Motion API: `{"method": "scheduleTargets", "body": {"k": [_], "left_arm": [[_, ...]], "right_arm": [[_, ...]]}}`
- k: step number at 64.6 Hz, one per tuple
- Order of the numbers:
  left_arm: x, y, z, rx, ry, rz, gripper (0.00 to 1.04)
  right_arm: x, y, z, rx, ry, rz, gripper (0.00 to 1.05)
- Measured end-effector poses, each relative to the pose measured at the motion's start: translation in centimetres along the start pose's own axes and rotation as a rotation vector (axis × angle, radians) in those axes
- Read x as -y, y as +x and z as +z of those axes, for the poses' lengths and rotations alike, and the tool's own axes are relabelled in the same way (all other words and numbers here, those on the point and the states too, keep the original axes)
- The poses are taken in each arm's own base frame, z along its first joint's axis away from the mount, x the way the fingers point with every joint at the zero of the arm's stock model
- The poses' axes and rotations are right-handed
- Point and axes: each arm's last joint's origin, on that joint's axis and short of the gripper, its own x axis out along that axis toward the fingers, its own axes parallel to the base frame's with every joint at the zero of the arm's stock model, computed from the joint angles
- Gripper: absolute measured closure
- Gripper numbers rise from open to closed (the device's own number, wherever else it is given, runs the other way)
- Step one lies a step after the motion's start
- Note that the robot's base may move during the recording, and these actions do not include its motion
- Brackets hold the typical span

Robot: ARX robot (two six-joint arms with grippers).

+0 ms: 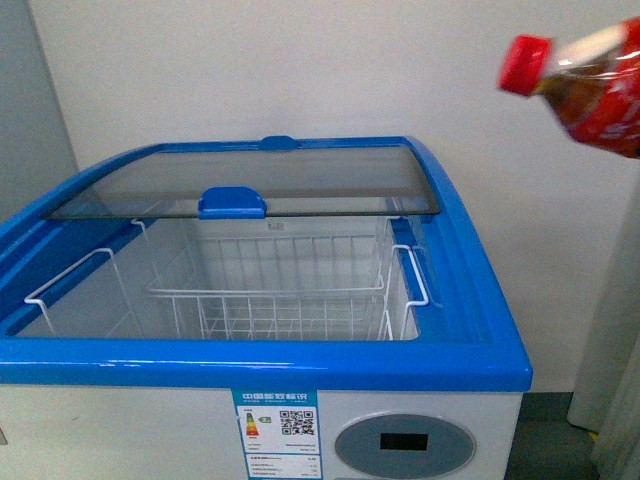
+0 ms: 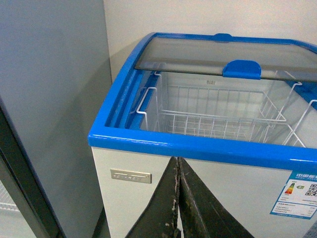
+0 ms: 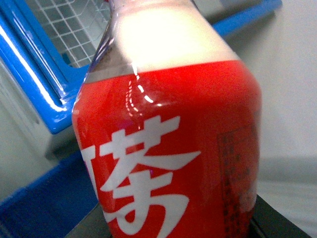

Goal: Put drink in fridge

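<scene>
The drink (image 1: 590,85), a clear bottle of amber liquid with a red cap and red label, hangs tilted in the air at the top right, cap pointing left, above and to the right of the fridge's right rim. In the right wrist view the drink (image 3: 168,148) fills the picture, and my right gripper (image 3: 178,230) is shut on it, only dark finger edges showing. The fridge (image 1: 260,365) is a white chest with a blue rim; its glass lid (image 1: 250,180) is slid to the back and a white wire basket (image 1: 290,290) lies inside. My left gripper (image 2: 177,161) is shut, empty, before the fridge (image 2: 198,146) front.
A tall grey cabinet (image 2: 49,99) stands close to the fridge's left side. A white wall runs behind. The lid carries a blue handle (image 1: 232,202). An oval grey display (image 1: 403,443) and an energy label (image 1: 275,430) are on the front. A blue surface (image 3: 44,203) lies below the bottle.
</scene>
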Motion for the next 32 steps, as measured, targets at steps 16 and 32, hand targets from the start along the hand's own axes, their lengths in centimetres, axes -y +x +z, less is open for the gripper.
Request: {"method": "scheduleTargets", "body": {"k": [16,32], "left_arm": [[0.0,-0.4,-0.4,0.002,0.0,0.0,1.02],[0.0,-1.4,-1.3,0.009,0.003,0.0,1.02]], "right_arm": [[1.1,5.7,6.7,0.033,-0.262,0.079,0.66],[-0.3,12.7,12.9,0.098,-0.236,0.114,0.66]]}}
